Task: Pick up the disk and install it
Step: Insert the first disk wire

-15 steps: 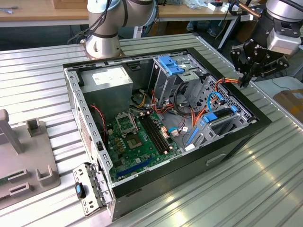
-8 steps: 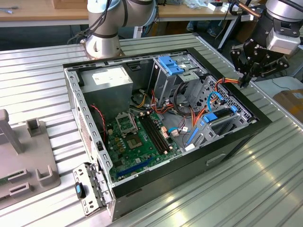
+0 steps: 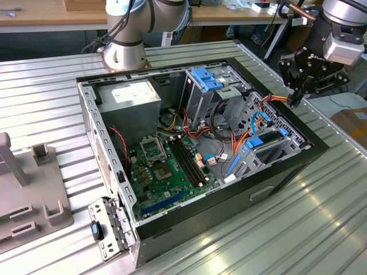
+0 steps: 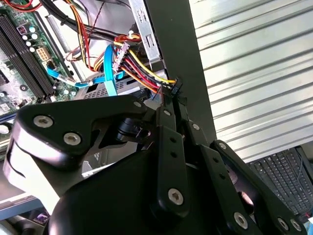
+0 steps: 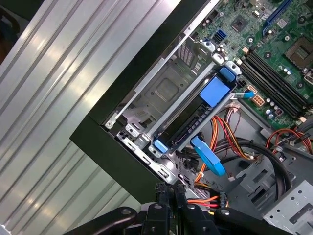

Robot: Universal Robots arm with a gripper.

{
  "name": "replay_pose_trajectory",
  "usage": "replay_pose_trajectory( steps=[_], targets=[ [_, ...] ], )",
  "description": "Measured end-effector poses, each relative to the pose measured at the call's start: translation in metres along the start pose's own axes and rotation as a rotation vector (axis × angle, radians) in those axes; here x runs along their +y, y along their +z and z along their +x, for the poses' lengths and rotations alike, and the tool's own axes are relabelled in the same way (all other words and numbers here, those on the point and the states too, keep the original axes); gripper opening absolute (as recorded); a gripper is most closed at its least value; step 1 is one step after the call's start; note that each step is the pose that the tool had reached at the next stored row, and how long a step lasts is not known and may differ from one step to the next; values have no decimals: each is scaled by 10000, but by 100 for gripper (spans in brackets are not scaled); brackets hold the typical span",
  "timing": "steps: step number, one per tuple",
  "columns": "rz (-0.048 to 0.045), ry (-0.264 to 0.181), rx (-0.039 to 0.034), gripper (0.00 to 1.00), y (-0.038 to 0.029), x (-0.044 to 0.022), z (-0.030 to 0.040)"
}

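The disk [image 3: 268, 150] lies flat in the drive bay at the case's corner on the exterior view's right, with its blue rails at both ends. In the first wrist view the disk [image 5: 188, 128] shows as a dark slab between blue rail tabs inside the metal bay. My gripper [image 3: 295, 101] hovers above the case's rim just beside that bay. Its fingers [image 5: 164, 198] are pressed together on the black connector [image 4: 173, 88] at the end of an orange, red and yellow wire bundle [image 4: 142, 73].
The open black computer case [image 3: 287, 172] lies on a ribbed metal table [image 3: 321, 229]. Inside are the motherboard [image 3: 166, 166], a grey box with a white label [image 3: 135, 94], a drive cage with a light-blue latch [image 3: 206, 80] and loose cables. A grey fixture [image 3: 28, 200] sits on the exterior view's left.
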State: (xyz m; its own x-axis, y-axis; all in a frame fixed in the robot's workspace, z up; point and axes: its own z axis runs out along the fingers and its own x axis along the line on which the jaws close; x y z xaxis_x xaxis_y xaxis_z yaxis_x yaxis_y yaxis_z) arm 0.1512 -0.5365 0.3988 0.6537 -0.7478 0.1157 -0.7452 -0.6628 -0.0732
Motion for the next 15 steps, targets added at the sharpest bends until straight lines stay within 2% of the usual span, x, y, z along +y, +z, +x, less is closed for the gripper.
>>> replay_pose_trajectory(
  steps=[2, 5, 7, 9, 12, 15],
  targets=[
    [-113, 37, -64, 16, 0, -1, 1],
    [-354, 174, -157, 16, 1, -2, 2],
    [-456, 300, -198, 16, 0, -2, 2],
    [-559, 483, -255, 16, 0, -2, 2],
    [-794, 883, -389, 16, 0, -2, 2],
    [-962, 1294, -469, 16, 0, -2, 2]
  ],
)
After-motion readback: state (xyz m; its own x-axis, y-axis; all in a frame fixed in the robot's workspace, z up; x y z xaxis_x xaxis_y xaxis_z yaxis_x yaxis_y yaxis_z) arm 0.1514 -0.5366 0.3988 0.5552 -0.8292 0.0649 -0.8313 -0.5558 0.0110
